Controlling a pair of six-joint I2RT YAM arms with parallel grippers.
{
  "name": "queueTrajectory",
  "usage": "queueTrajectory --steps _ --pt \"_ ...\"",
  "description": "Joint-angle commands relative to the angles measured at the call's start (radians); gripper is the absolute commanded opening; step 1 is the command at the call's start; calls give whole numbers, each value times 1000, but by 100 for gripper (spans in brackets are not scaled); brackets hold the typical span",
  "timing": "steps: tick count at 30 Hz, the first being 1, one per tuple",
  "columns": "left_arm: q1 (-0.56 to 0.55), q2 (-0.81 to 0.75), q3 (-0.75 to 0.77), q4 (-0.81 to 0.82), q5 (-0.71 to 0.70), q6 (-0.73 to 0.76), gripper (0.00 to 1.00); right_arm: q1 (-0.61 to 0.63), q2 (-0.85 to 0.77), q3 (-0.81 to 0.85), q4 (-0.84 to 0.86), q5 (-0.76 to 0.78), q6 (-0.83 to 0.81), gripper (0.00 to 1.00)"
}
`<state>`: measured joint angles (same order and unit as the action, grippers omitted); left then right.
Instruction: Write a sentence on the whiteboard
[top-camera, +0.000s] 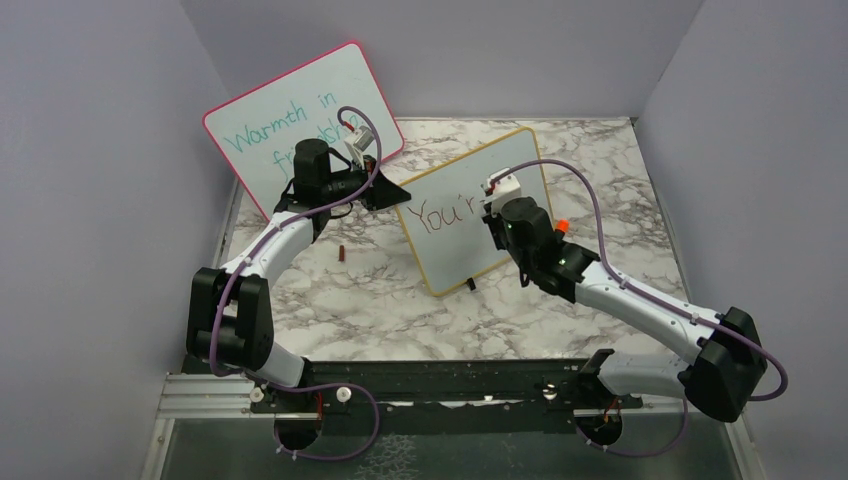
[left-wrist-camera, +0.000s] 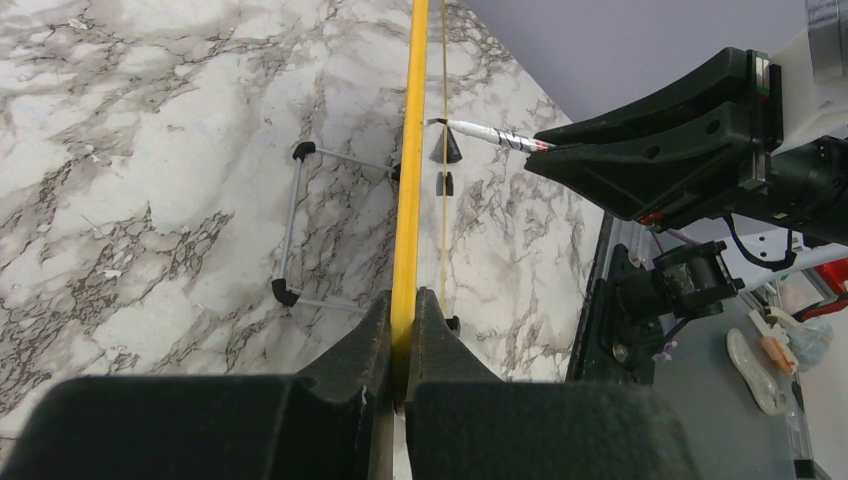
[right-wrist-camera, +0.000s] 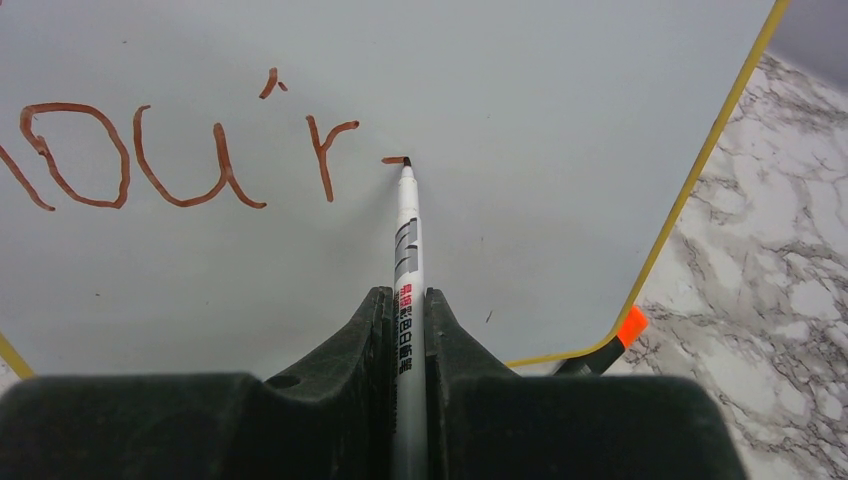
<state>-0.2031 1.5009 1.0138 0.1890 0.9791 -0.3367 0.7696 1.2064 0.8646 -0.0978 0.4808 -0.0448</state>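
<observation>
Marble-patterned tabletop (top-camera: 380, 300) sat within plain lavender walls (top-camera: 100, 130). Left gripper (left-wrist-camera: 404, 300) clamped the whiteboard (top-camera: 450, 250) by its yellow edge. Right gripper (right-wrist-camera: 408, 295) pinched a marker (right-wrist-camera: 405, 240), its tip touching the board beside the sentence (right-wrist-camera: 320, 160) "You'r".

whiteboard (right-wrist-camera: 560, 120): smooth, glossy | table (left-wrist-camera: 150, 150): marble-look, smooth | right claw (right-wrist-camera: 405, 300): matt black plastic
</observation>
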Motion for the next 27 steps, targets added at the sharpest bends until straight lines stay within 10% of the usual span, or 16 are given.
queueTrajectory --steps 1,27 --pt "-27 50 -29 -124 12 87 0 -13 15 5 39 30 10 1" --pt "-27 51 -29 -126 14 88 0 -16 31 48 87 -99 -31 1"
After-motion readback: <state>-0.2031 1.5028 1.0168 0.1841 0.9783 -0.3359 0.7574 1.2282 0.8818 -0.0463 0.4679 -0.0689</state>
